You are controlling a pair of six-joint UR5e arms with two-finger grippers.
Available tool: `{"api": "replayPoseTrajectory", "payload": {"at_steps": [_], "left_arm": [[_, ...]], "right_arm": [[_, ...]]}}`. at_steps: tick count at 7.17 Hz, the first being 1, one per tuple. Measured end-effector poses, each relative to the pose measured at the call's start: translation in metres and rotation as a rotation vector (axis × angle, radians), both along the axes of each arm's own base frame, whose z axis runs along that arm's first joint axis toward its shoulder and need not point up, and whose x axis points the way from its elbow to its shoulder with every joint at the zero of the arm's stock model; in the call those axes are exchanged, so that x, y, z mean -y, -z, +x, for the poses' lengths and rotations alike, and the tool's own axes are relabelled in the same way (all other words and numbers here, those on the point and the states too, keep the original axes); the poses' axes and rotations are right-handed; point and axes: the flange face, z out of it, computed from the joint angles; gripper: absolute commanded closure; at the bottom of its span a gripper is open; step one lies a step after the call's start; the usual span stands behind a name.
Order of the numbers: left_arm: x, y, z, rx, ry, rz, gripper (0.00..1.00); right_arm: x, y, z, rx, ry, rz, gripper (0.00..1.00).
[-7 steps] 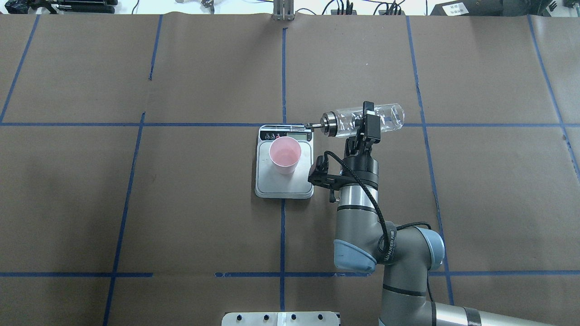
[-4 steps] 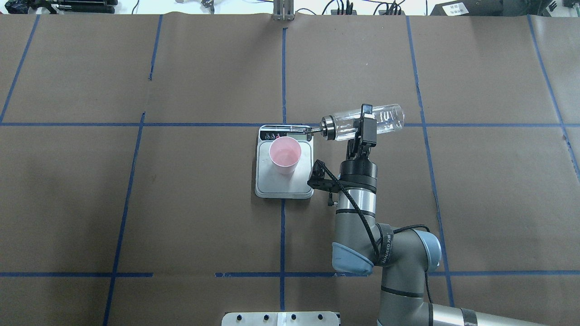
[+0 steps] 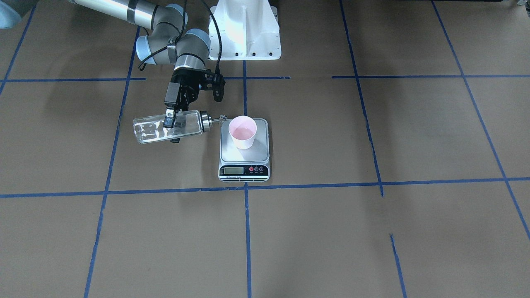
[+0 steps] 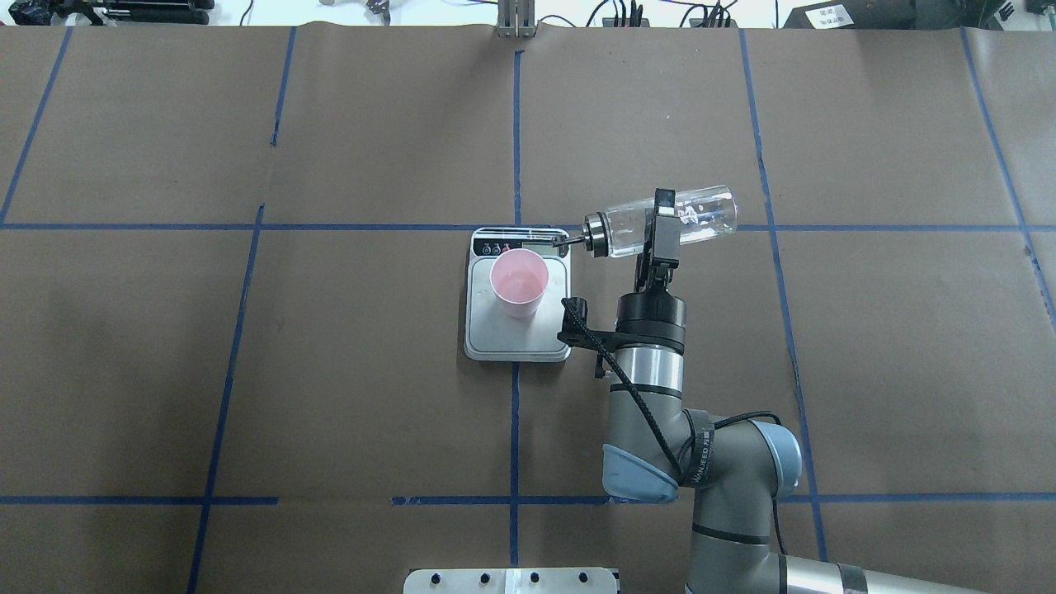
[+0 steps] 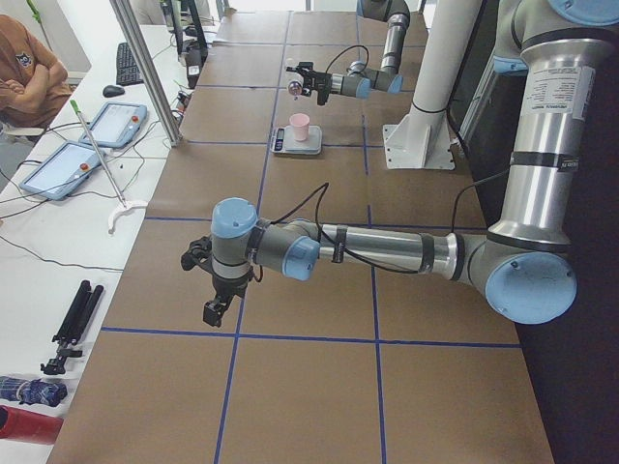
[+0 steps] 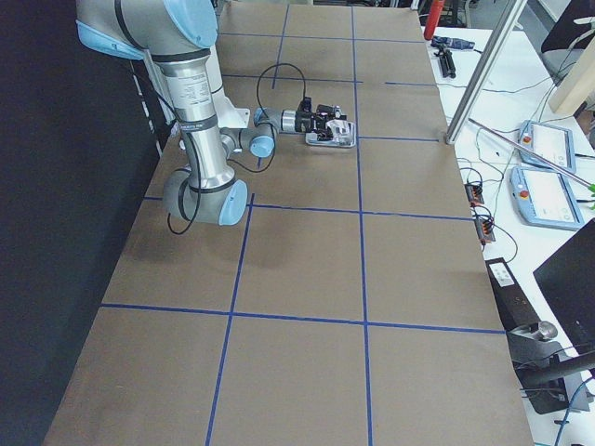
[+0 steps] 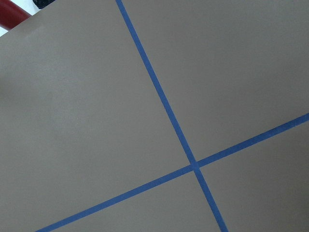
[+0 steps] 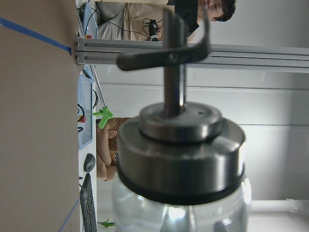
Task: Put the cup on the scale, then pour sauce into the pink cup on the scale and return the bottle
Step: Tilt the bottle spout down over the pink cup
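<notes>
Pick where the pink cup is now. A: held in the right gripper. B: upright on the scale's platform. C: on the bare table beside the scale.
B: the cup stands upright on the scale, on its silver platform, while the right gripper holds the bottle beside it.

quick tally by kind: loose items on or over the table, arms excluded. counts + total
pink cup: 1
scale: 1
bottle: 1
total: 3
</notes>
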Motion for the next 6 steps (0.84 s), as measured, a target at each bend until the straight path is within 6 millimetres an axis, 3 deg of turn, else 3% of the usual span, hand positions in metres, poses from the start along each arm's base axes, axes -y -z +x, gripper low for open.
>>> {"api": "replayPoseTrajectory", "payload": {"at_steps": [6], "left_arm": [[-0.0001, 0.0003, -0.0002, 0.001, -0.002, 0.001, 0.00]], "right_arm": [[-0.0060, 0.0047, -0.0024, -0.033, -0.010, 0.015, 1.00]]}}
